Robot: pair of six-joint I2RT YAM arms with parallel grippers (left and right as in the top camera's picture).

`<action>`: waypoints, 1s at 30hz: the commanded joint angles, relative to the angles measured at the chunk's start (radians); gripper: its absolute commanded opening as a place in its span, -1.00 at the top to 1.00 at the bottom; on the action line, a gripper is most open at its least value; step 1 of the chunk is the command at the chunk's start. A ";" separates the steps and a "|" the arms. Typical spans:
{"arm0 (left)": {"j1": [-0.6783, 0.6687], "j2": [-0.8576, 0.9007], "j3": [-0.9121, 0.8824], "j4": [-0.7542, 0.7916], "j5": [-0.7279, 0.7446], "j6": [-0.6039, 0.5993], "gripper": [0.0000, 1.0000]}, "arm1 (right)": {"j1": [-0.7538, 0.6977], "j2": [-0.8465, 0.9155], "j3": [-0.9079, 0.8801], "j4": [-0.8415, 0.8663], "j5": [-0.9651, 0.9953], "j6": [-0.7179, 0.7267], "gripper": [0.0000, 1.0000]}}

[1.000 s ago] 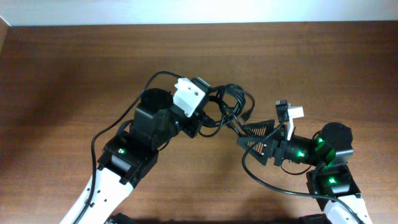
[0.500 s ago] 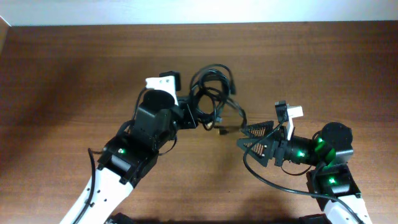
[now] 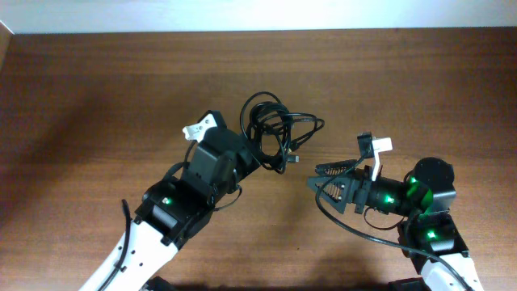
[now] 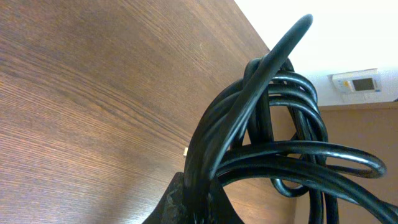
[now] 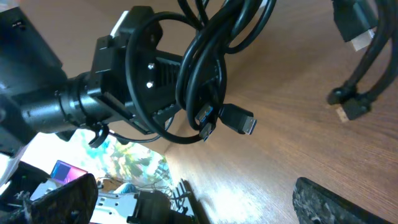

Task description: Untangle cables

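Observation:
The cables [image 3: 275, 129] are a bundle of thin black loops held up over the middle of the table. My left gripper [image 3: 257, 155] is shut on the bundle at its lower left. In the left wrist view the loops [image 4: 261, 137] fill the right half of the frame, pinched between the fingers [image 4: 202, 199]. In the right wrist view the bundle [image 5: 205, 68] hangs from the left gripper, with plug ends [image 5: 239, 119] dangling; other plugs [image 5: 354, 37] show at top right. My right gripper [image 3: 319, 179] is open and empty, to the right of the bundle, apart from it.
The brown wooden table [image 3: 97, 97] stretches left and far. A thick black wire [image 3: 347, 230] loops from the right gripper's camera back along the arm. A white wall edge [image 3: 258, 12] runs along the far side.
My left gripper has swung and turned with the bundle, which moved away from the right gripper toward the far side. A plug end near the right gripper has pulled away. The right arm stayed put.

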 commanded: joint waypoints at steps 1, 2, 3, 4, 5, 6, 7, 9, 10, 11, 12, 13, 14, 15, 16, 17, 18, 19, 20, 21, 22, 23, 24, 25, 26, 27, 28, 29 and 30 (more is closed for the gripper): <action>-0.032 0.017 0.012 0.003 -0.055 -0.005 1.00 | 0.004 -0.009 0.019 -0.027 0.048 -0.023 -0.97; -0.041 0.031 0.012 0.003 -0.065 -0.005 1.00 | 0.013 -0.009 0.019 -0.040 0.071 -0.030 -0.97; -0.047 0.040 0.012 0.003 -0.075 -0.005 1.00 | 0.021 -0.009 0.019 -0.051 0.091 -0.031 -0.97; -0.053 0.051 0.012 0.004 -0.085 -0.005 1.00 | 0.034 -0.009 0.019 -0.064 0.125 -0.033 -0.97; -0.058 0.065 0.012 0.005 -0.096 -0.005 1.00 | 0.042 -0.009 0.019 -0.068 0.143 -0.041 -0.97; -0.061 0.074 0.012 0.006 -0.104 -0.005 1.00 | 0.053 -0.009 0.019 -0.074 0.168 -0.055 -0.97; -0.067 0.091 0.012 0.008 -0.117 -0.005 1.00 | 0.069 -0.009 0.019 -0.093 0.219 -0.057 -0.97; -0.072 0.110 0.012 0.008 -0.134 -0.006 1.00 | 0.092 -0.009 0.019 -0.114 0.274 -0.089 -0.97; -0.072 0.121 0.012 0.011 -0.136 -0.006 1.00 | 0.105 -0.009 0.019 -0.132 0.306 -0.110 -0.97; -0.072 0.130 0.012 0.016 -0.137 -0.006 1.00 | 0.116 -0.009 0.019 -0.148 0.336 -0.117 -0.97; -0.072 0.137 0.012 0.023 -0.137 -0.006 1.00 | 0.125 -0.008 0.019 -0.163 0.365 -0.132 -0.97; -0.072 0.146 0.012 0.033 -0.136 -0.006 1.00 | 0.138 -0.006 0.019 -0.186 0.414 -0.143 -0.97; -0.072 0.156 0.012 0.046 -0.136 -0.005 1.00 | 0.152 0.001 0.019 -0.200 0.459 -0.153 -0.97; -0.072 0.161 0.012 0.050 -0.136 -0.005 1.00 | 0.158 0.005 0.019 -0.200 0.470 -0.159 -0.97; -0.072 0.165 0.012 0.052 -0.136 -0.005 1.00 | 0.163 0.010 0.019 -0.200 0.475 -0.160 -0.97; -0.072 0.168 0.012 0.052 -0.136 -0.005 1.00 | 0.165 0.014 0.019 -0.199 0.473 -0.161 -0.97; -0.074 0.171 0.012 0.051 -0.136 -0.005 1.00 | 0.167 0.015 0.019 -0.199 0.473 -0.161 -0.97; -0.079 0.172 0.012 0.051 -0.137 -0.005 1.00 | 0.169 0.015 0.019 -0.199 0.473 -0.161 -0.97; -0.086 0.174 0.012 0.053 -0.138 -0.005 1.00 | 0.169 0.015 0.019 -0.199 0.473 -0.161 -0.97; -0.099 0.177 0.012 0.054 -0.151 -0.005 1.00 | 0.169 0.015 0.019 -0.199 0.473 -0.161 -0.97; -0.118 0.182 0.012 0.055 -0.182 -0.005 1.00 | 0.169 0.015 0.019 -0.199 0.473 -0.161 -0.97; -0.133 0.185 0.012 0.055 -0.216 -0.005 1.00 | 0.169 0.015 0.019 -0.196 0.474 -0.161 -0.97; -0.147 0.190 0.012 0.056 -0.245 -0.006 1.00 | 0.169 0.015 0.019 -0.195 0.476 -0.161 -0.97; -0.163 0.194 0.012 0.061 -0.272 -0.006 1.00 | 0.169 0.015 0.019 -0.196 0.476 -0.162 -0.97; -0.174 0.197 0.012 0.069 -0.284 -0.006 1.00 | 0.169 0.015 0.019 -0.196 0.475 -0.162 -0.97; -0.183 0.200 0.012 0.076 -0.289 -0.006 1.00 | 0.169 0.015 0.019 -0.196 0.475 -0.163 -0.97; -0.190 0.203 0.012 0.083 -0.289 -0.006 1.00 | 0.169 0.015 0.019 -0.197 0.474 -0.166 -0.97; -0.195 0.206 0.012 0.090 -0.288 -0.006 1.00 | 0.169 0.015 0.019 -0.197 0.473 -0.169 -0.97; -0.201 0.212 0.012 0.098 -0.288 -0.006 1.00 | 0.169 0.015 0.019 -0.197 0.473 -0.169 -0.97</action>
